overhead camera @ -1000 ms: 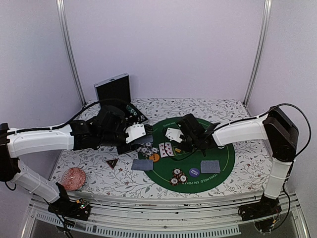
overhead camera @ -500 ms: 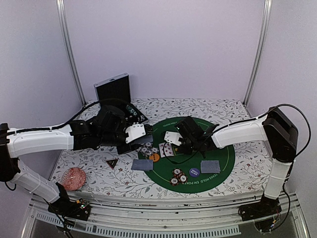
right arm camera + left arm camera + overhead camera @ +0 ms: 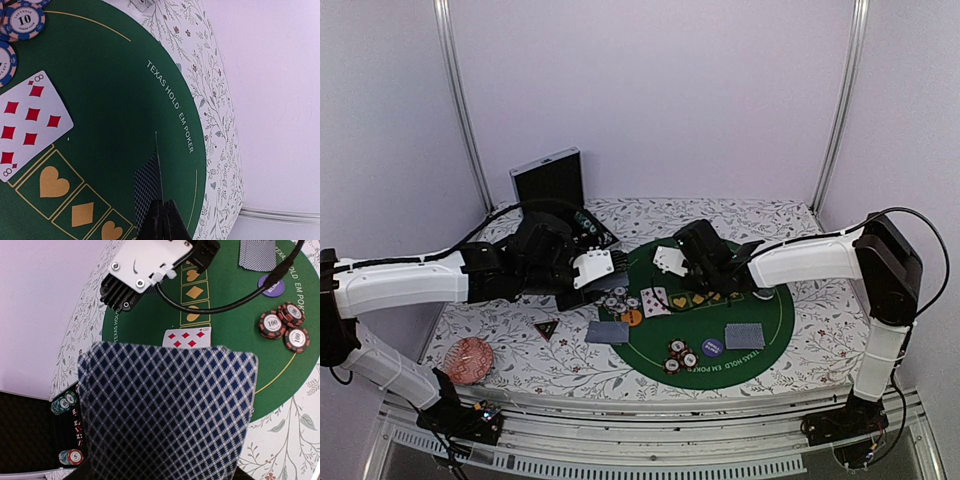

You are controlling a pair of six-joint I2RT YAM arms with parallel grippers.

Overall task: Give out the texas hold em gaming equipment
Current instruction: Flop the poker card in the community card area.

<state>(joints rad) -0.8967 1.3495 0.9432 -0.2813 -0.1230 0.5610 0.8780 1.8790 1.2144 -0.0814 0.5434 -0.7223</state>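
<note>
Looking through the right wrist camera, I see the right gripper pinched closed on a single blue-backed playing card, which stands almost on edge above the green poker mat. My landmark is the eight of diamonds, lying face up on that mat. A row of printed slots starts right beside the eight, with the bare heart slot first, and runs from there toward the gripper. The held card therefore hangs farther along that row from the eight. I judge the heart slot to be the likely target, and the card would need laying flat with its long axis parallel to the eight's, across the row. The left gripper hangs to the left of the eight, clamped on the deck of cards, and is farther from that slot than the right one. Three striped poker chips and a purple button sit to the eight's near right.
</note>
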